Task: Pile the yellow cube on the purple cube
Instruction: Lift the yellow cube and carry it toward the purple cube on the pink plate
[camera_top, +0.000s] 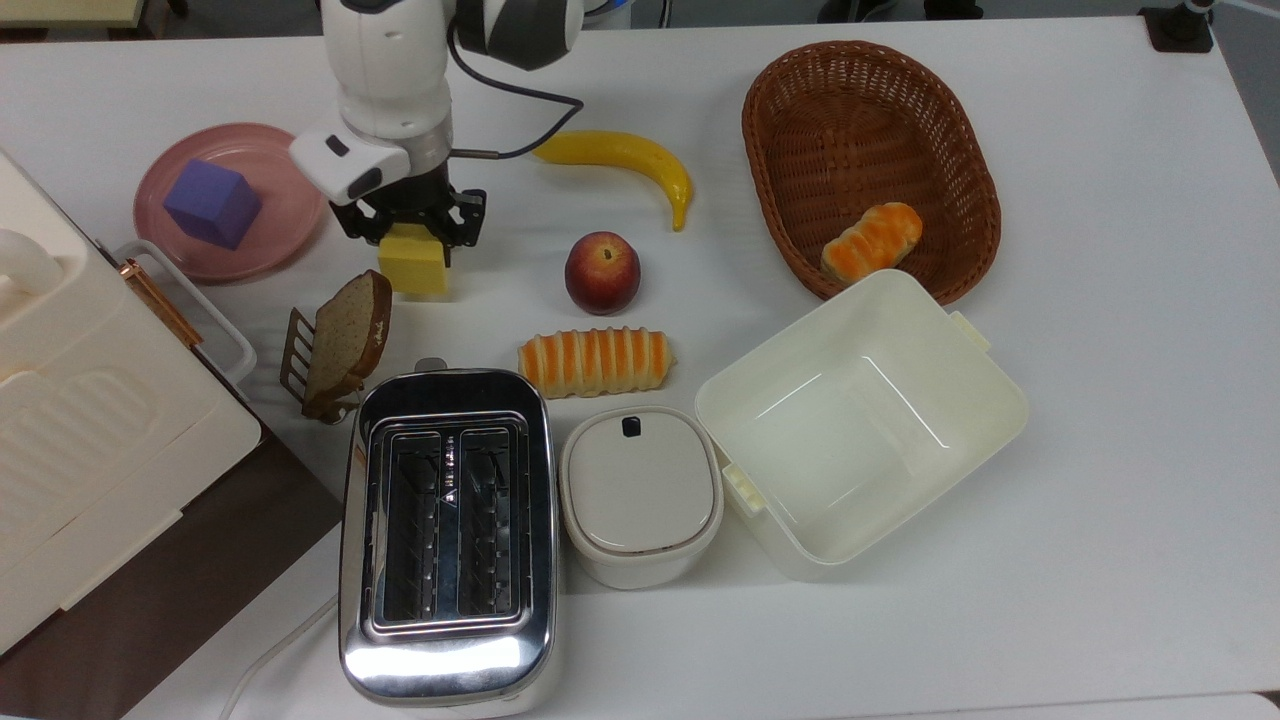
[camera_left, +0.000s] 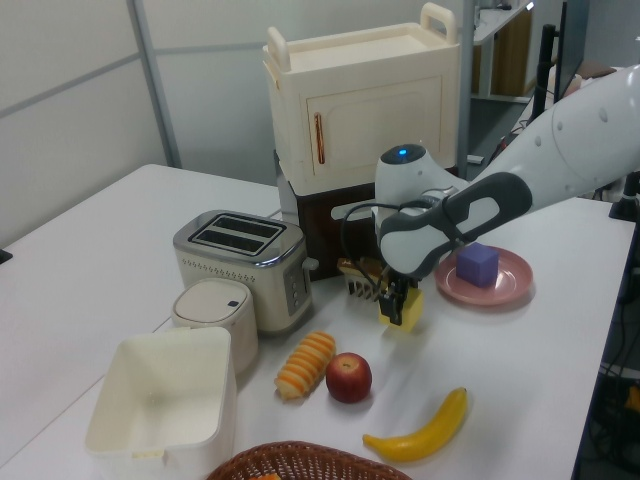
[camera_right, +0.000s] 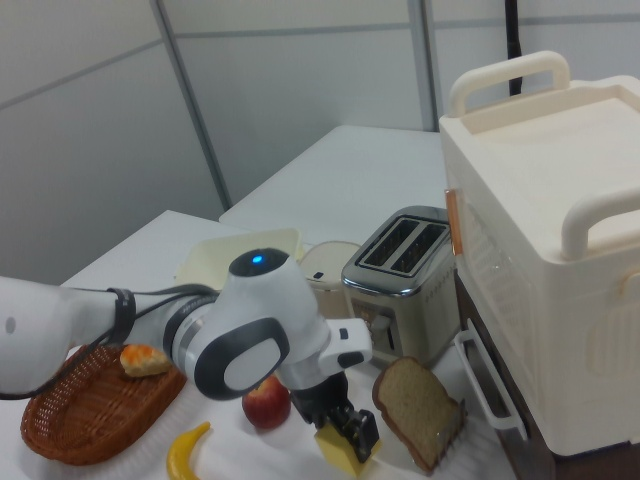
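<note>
Yellow cube (camera_top: 412, 265) hangs clamped between the gripper (camera_top: 408, 222) fingers, lifted clear of the white table (camera_top: 1100, 400) in the left view (camera_left: 404, 306), with its shadow on the tabletop below it.

In the top view, going near to far: a chrome two-slot toaster (camera_top: 447, 540) stands at the near edge, with a closed white lidded container (camera_top: 640, 495) at its 3 o'clock and an open cream plastic box (camera_top: 860, 425) further along at 3 o'clock. A striped bread roll (camera_top: 595, 361) lies just beyond the lidded container. A slice of brown bread (camera_top: 348, 338) leans in a small rack at the toaster's 11 o'clock, and a cream cabinet (camera_top: 90, 420) sits at the toaster's 9 o'clock. The held cube is at the bread slice's 1 o'clock, near it but apart. A red apple (camera_top: 602, 272) sits at the cube's 3 o'clock.

Further back, the purple cube (camera_top: 212, 204) rests on a pink plate (camera_top: 275, 160) at the yellow cube's 10 o'clock, well apart from it. A banana (camera_top: 622, 160) lies at the apple's 12 o'clock. A brown wicker basket (camera_top: 860, 120) at the apple's 2 o'clock holds a second small roll (camera_top: 872, 240).
</note>
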